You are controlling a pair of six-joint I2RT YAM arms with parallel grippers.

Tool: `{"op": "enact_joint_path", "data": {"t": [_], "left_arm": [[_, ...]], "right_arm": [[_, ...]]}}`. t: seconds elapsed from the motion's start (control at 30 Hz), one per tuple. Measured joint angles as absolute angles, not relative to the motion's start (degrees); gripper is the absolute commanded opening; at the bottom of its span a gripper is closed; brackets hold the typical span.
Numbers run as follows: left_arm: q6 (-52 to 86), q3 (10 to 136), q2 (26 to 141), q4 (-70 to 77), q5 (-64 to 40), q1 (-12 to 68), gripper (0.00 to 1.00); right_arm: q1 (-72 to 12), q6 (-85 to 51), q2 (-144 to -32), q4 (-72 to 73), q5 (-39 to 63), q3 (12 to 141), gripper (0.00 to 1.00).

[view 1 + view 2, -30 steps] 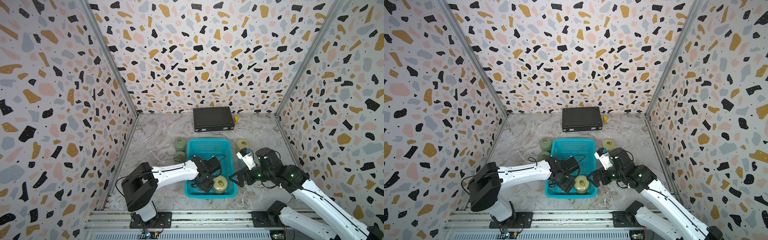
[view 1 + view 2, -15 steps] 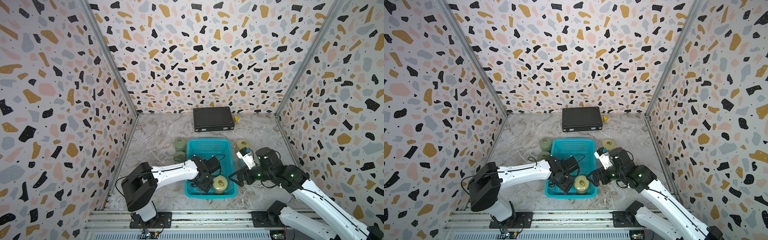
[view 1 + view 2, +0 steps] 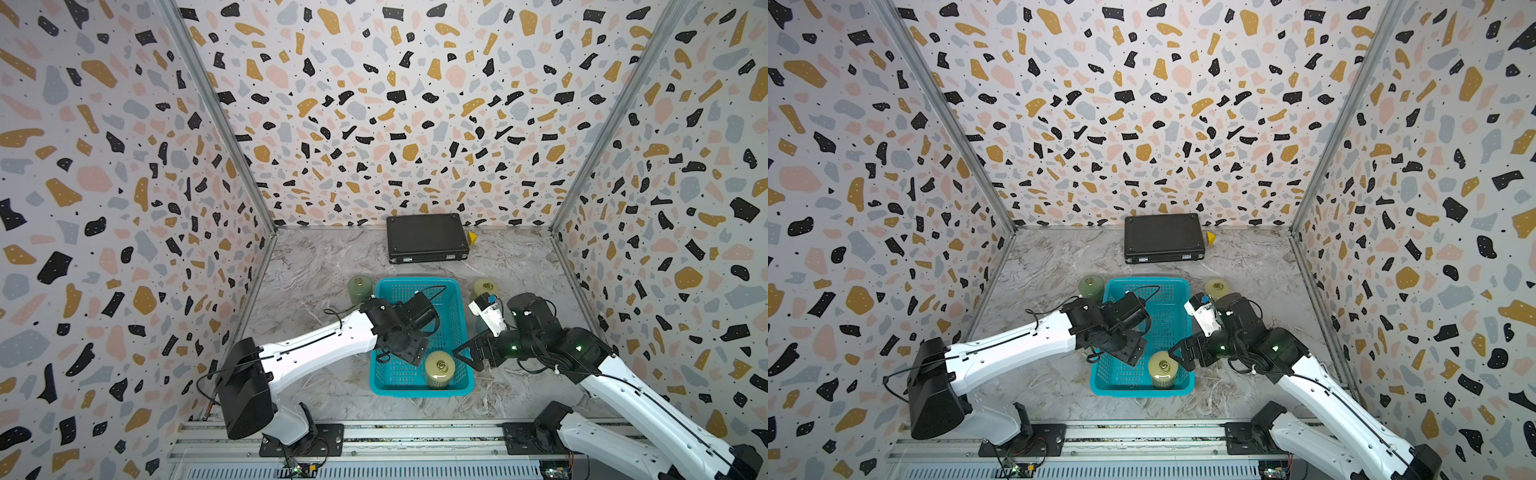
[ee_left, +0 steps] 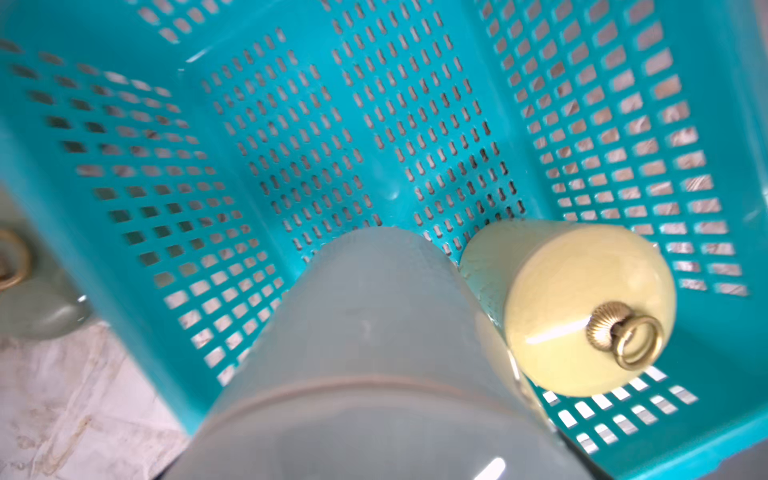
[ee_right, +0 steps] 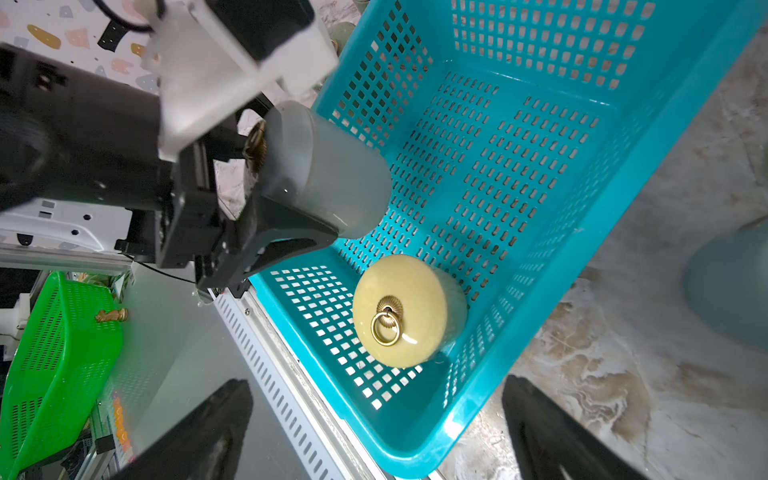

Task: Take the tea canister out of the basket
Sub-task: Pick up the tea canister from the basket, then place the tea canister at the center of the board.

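Note:
The turquoise basket [image 3: 415,282] [image 3: 1142,282] [image 5: 594,232] stands on the marble floor. My left gripper [image 3: 409,353] [image 5: 299,174] reaches over its near left part and is shut on a grey-green tea canister [image 5: 332,174] [image 4: 374,353], held upright above the basket floor. In both top views the gripper hides that canister. A pale yellow tea canister [image 3: 438,368] [image 3: 1163,368] [image 5: 407,311] [image 4: 582,307] with a brass ring stands in the basket's near right corner. My right gripper [image 3: 469,353] [image 5: 376,384] is open beside that corner, holding nothing.
Outside the basket stand a green canister [image 3: 359,286] on its left, a yellow one [image 3: 484,286] on its right and a bluish one [image 5: 727,286] by my right arm. A black case [image 3: 428,237] lies at the back wall. A green basket [image 5: 54,365] sits beyond the front rail.
The left jaws have drawn in slightly around the grey-green canister. The left arm has risen; the right arm stays about where it was.

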State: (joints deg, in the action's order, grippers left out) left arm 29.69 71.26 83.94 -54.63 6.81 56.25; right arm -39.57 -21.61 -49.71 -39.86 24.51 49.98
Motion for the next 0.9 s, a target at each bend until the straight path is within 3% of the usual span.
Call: {"op": "enact_joint_path", "data": {"t": [0.37,0.9], "left_arm": [[32.8,70.1,71.2,-61.6,9.9,48.8,0.7],[37.2,52.8,60.7,-63.6,9.7,39.1,0.73]], "right_arm": [[-44.5,-21.6,-56.3,-35.7,24.9,52.7,0.99],[-51.5,-21.4,-65.4,-30.3,24.6,57.6,0.99]]}}
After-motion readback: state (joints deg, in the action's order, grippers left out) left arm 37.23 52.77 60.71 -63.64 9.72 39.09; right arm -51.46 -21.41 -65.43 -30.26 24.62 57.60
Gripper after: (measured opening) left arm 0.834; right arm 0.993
